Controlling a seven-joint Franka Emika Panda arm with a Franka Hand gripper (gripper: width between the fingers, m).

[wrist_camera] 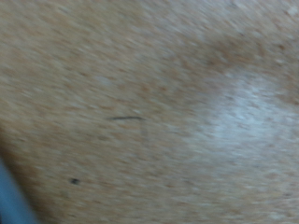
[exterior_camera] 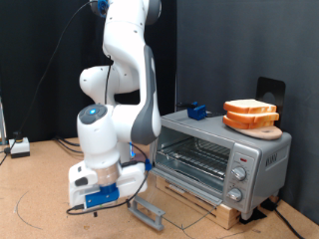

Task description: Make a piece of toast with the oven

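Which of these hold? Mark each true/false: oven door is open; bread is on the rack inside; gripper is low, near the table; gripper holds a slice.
1. The oven door is open. True.
2. Bread is on the rack inside. False: all three slices sit on the board atop the oven.
3. The gripper is low, near the table. True.
4. The gripper holds a slice. False: no slice is at the gripper.

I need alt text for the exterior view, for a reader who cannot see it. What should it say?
A white robot arm bends low, its gripper near the table beside the open glass door of a silver toaster oven. Three bread slices lie stacked on a round wooden board on top of the oven.
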